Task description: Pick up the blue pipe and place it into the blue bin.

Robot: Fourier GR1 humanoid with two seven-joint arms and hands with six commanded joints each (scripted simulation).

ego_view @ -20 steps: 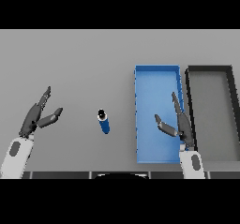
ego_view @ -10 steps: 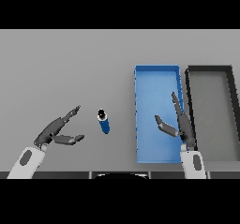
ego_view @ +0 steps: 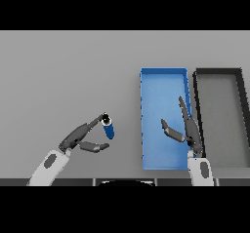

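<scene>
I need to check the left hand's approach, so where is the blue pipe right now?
In the head view, the blue pipe stands on the grey table, left of the blue bin, at the tips of the left hand.

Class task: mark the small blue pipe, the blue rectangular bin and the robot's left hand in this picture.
small blue pipe [ego_view: 108, 127], head view, on its blue side.
blue rectangular bin [ego_view: 154, 110], head view, on its bare floor.
left hand [ego_view: 73, 138], head view, on its palm.
</scene>
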